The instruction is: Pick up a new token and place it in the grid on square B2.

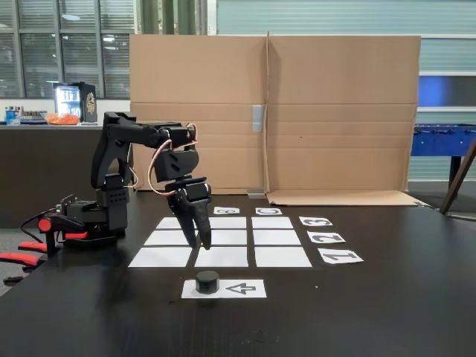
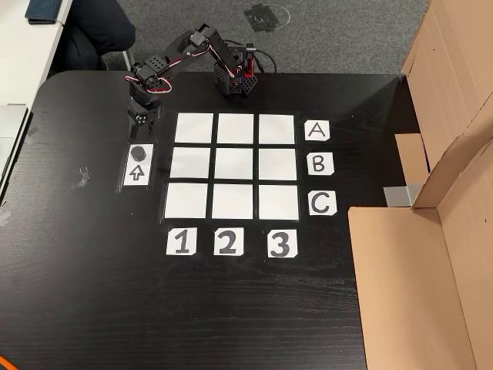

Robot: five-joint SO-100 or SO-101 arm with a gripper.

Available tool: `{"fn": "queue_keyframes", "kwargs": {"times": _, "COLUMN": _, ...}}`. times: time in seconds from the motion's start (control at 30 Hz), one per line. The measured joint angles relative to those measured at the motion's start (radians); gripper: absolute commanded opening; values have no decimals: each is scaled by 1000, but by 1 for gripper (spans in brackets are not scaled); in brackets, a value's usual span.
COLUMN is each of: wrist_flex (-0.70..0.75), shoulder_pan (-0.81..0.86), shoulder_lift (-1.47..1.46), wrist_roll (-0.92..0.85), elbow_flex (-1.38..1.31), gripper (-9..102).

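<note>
So the arm [image 1: 119,160] is folded up off its base and bent over at the elbow, with the gripper [image 1: 202,239] pointing pretty much straight down at the black table [image 1: 387,312]. In the top-down fixed view the gripper [image 2: 144,116] sits just off the edge of the grid [image 2: 235,166], near the A row. The fingers are partly open with nothing between them. The token [image 1: 207,281] is sitting on one end of the arrow strip [image 1: 242,288], below the fingertips and not touching them. From above, the token [image 2: 139,152] is just past the gripper. Square B2 [image 2: 235,164] is bare.
</note>
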Motion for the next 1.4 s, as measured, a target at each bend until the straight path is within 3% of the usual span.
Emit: {"fn": "queue_keyframes", "kwargs": {"times": 1.4, "wrist_flex": 0, "shoulder_pan": 23, "shoulder_lift": -275, "wrist_roll": -9, "elbow_flex": -198, "gripper": 27}}
